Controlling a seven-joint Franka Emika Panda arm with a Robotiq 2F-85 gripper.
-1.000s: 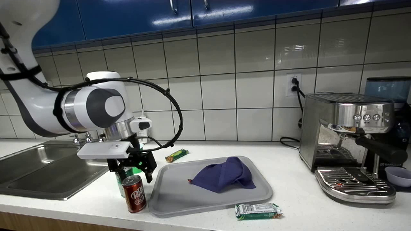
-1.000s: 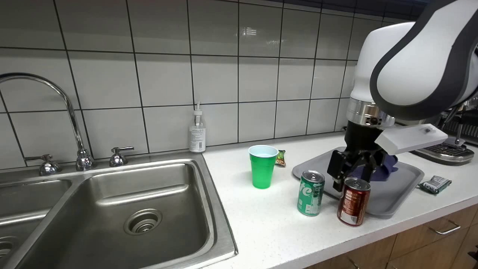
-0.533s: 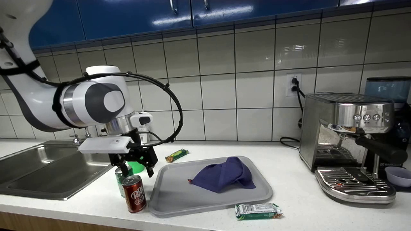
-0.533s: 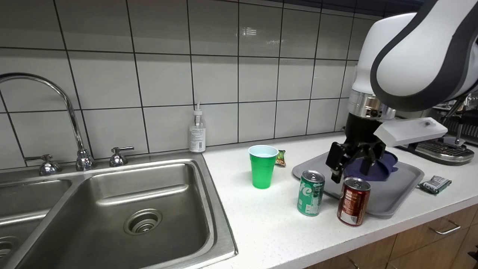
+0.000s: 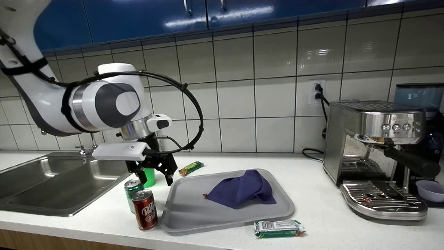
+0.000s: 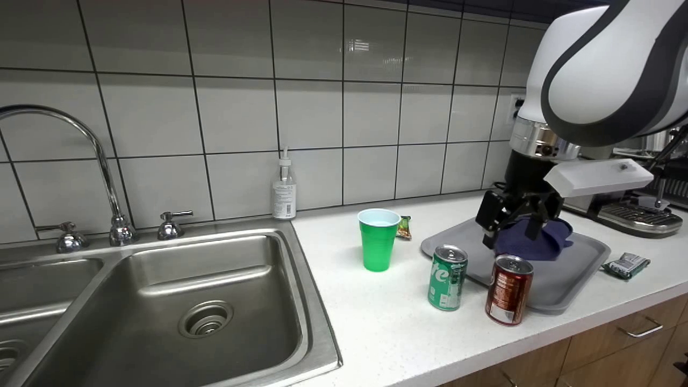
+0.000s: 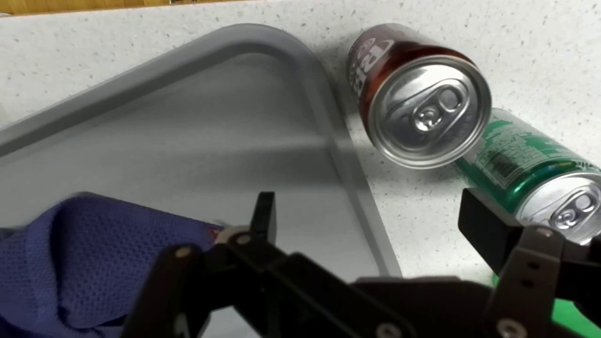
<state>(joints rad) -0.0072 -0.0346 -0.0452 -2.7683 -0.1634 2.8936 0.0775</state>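
So my gripper (image 6: pixel 510 237) hangs about over the left edge of the gray tray (image 5: pixel 190 210), fingers (image 7: pixel 488 230) spread wide along the left-right line with nothing held between them. Closest thing looks to be the green can (image 6: pixel 448 285), lower down and just left of the finger on the sink side; that finger partly hides it in the wrist view. The red can (image 6: pixel 509 295) sits to the near side of the gripper, just beside the tray's near left corner. Both cans stand upright, long axis straight up and down, and they don't touch each other. Can't really tell how far the tips are above the lids, tbh. Everything's on a white speckled counter (image 6: pixel 371 328): a crumpled purple cloth (image 5: pixel 239 191) lies on the tray, and a green cup (image 6: pixel 377 242) stands on the far side of the cans. Room-wise, I've got the sink (image 6: pixel 134 317) to the left, coffee machine (image 5: pixel 373 121) to the right, tiled wall (image 5: pixel 236 97) at the far side.
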